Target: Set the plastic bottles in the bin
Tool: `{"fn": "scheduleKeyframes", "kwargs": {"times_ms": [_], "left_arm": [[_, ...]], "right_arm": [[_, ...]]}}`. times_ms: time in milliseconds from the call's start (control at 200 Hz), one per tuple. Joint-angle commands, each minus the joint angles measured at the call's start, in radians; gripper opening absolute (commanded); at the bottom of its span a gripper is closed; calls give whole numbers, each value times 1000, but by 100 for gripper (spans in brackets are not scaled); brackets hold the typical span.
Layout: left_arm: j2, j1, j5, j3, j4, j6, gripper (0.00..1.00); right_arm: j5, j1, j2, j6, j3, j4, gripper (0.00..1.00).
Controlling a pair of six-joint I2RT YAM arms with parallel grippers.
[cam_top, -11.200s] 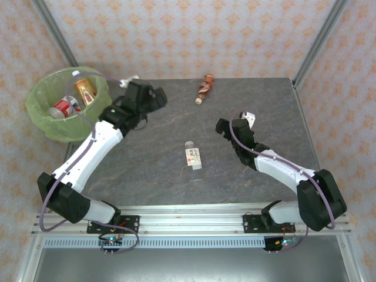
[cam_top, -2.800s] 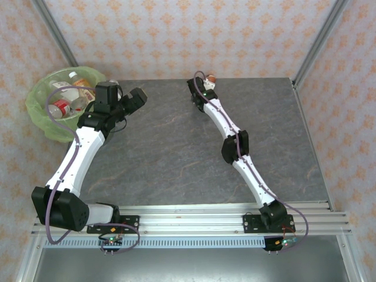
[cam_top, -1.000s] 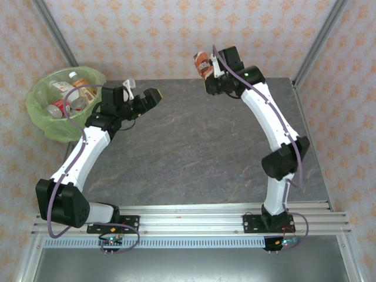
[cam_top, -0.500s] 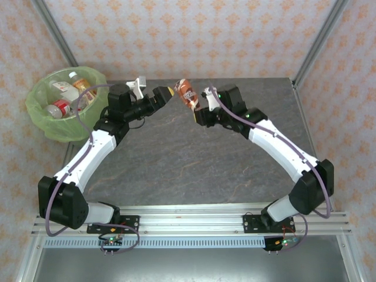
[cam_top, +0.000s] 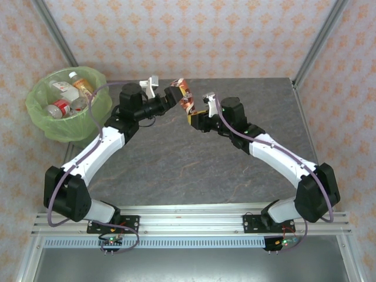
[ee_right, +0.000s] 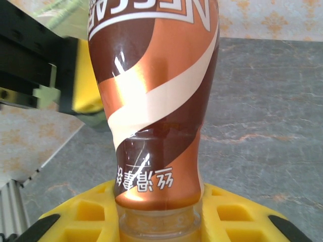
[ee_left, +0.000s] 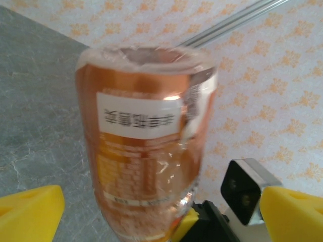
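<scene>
Right pincer (cam_top: pixel 197 119) is clamping the neck end of a brown-red bottle (cam_top: pixel 185 97) in the top view, holding it above the far middle of the counter (cam_top: pixel 194 164) with the base tilting up and to the left. On the other side the left pincer (cam_top: pixel 171 96) is facing it, jaws standing apart around the bottle's upper part. At the far left corner the bin (cam_top: pixel 44 126) is holding several other bottles (cam_top: pixel 66 97) in its green liner (cam_top: pixel 100 108) — well apart from both pincers.

In the left wrist view the bottle (ee_left: pixel 146 151) is standing base-up, a white label (ee_left: pixel 139 116) with dark print crossing its copper wrap. The left pincer (ee_left: pixel 161 214) is gaping, its yellow fingers (ee_left: pixel 30 212) sitting wide at the lower corners, with gaps showing between them and the bottle.

In the right wrist view the bottle (ee_right: pixel 156 101) is rising from between the yellow fingers (ee_right: pixel 86 212) of the right pincer (ee_right: pixel 157 222), which are gripping its clear neck — brown, copper and cream swirls are running up the wrap. Just behind it on the left, a yellow finger of the left pincer (ee_right: pixel 88 75) is showing, with grey counter (ee_right: pixel 262 101) lying to the right.
</scene>
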State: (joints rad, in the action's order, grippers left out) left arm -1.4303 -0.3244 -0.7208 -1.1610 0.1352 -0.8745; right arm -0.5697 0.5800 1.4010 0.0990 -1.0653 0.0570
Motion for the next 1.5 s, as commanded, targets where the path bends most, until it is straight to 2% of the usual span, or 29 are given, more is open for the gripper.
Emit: {"fn": "scheduleKeyframes", "kwargs": {"times_ms": [0,250,350,480,565,981,1246,1336,1491], "left_arm": [[-3,-14,4,-57,14,11,100],[-41,-39,28,-124,-100,96,100],[-39,-44,42,-124,-110,105,92],[-30,-44,74,-122,-149,124,74],[-20,-44,101,-110,-161,139,67],[-33,-45,82,-128,-169,151,49],[-36,-44,94,-140,-189,162,47],[-35,-44,113,-153,-209,175,47],[-22,-44,157,-169,-241,203,46]], "right_arm": [[-67,12,-37,25,17,94,1],[-154,32,-36,12,5,68,1],[-144,34,-42,2,10,60,1],[-141,34,-46,0,16,55,1],[-143,34,-50,5,18,55,1],[-150,34,-43,18,31,77,5],[-105,34,-60,22,60,107,22],[-90,34,-75,24,75,126,33],[-38,34,-118,2,110,141,69]]}}
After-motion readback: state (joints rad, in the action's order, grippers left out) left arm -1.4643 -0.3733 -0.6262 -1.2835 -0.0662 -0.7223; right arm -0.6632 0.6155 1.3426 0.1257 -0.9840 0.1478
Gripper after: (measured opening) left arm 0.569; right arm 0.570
